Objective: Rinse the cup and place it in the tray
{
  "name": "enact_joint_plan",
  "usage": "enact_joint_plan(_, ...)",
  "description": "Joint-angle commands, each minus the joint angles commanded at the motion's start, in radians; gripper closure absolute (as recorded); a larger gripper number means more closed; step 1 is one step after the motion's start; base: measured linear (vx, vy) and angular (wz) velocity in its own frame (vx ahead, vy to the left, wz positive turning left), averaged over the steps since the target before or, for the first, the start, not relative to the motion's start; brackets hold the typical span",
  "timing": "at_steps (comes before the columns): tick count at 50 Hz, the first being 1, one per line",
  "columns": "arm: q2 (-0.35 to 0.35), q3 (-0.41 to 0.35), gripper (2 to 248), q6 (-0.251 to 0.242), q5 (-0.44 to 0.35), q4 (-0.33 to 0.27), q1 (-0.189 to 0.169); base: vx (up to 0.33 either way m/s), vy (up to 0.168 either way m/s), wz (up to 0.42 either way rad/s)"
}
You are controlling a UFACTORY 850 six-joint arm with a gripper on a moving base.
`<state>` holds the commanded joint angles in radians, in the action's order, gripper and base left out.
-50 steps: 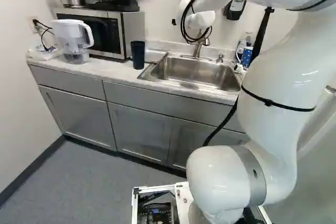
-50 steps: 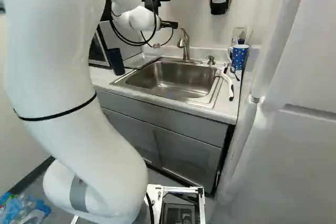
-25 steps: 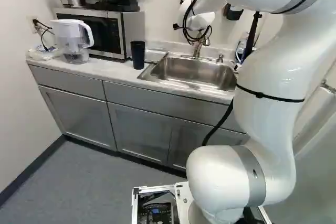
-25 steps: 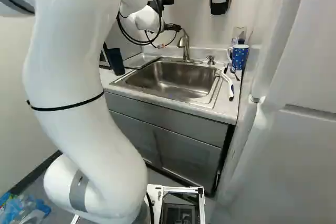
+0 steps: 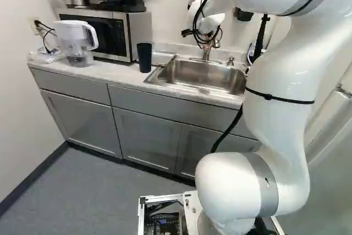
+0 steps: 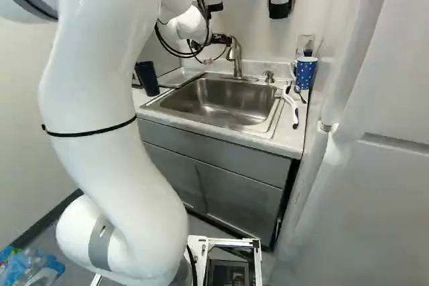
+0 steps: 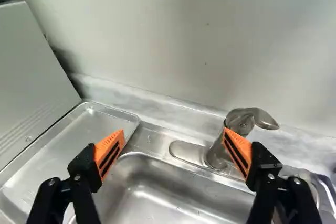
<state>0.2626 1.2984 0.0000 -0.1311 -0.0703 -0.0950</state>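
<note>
1. Gripper (image 6: 218,39): fingers spread, nothing held, at the far side of the sink (image 6: 224,102) by the faucet (image 6: 236,58) (contact? can't tell).
2. Dark cup (image 5: 144,58): upright on the counter, left of the sink.
3. Polka-dot mug (image 6: 306,73): on the counter, far right.
4. Metal tray (image 7: 79,129): between microwave (image 7: 34,74) and sink basin.

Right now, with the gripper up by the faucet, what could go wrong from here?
The open gripper has one orange pad overlapping the faucet in the wrist view, so a sideways or downward move might knock it. The task says "the cup", yet a dark tumbler and a dotted mug both stand on the counter; it could pick the wrong one. The tray lies close against the microwave, which may crowd placing there.
</note>
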Motion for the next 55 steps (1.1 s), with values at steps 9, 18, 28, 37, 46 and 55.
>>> enact_joint_plan(9, 0.021, 0.024, 3, 0.0, -0.001, 0.0, -0.013, 0.0, 0.0, 0.0)
enact_joint_plan(18, 0.041, 0.047, 3, 0.0, -0.026, 0.0, -0.024, 0.0, 0.0, 0.0)
enact_joint_plan(28, 0.045, 0.051, 3, 0.0, -0.092, 0.0, -0.025, 0.0, 0.0, 0.0)
enact_joint_plan(37, 0.045, 0.051, 3, 0.0, -0.168, 0.0, -0.025, 0.0, 0.0, 0.0)
enact_joint_plan(46, 0.045, 0.051, 3, 0.0, -0.222, 0.0, -0.025, 0.0, 0.0, 0.0)
enact_joint_plan(55, 0.043, 0.05, 3, 0.0, -0.222, 0.0, -0.025, 0.0, 0.0, 0.0)
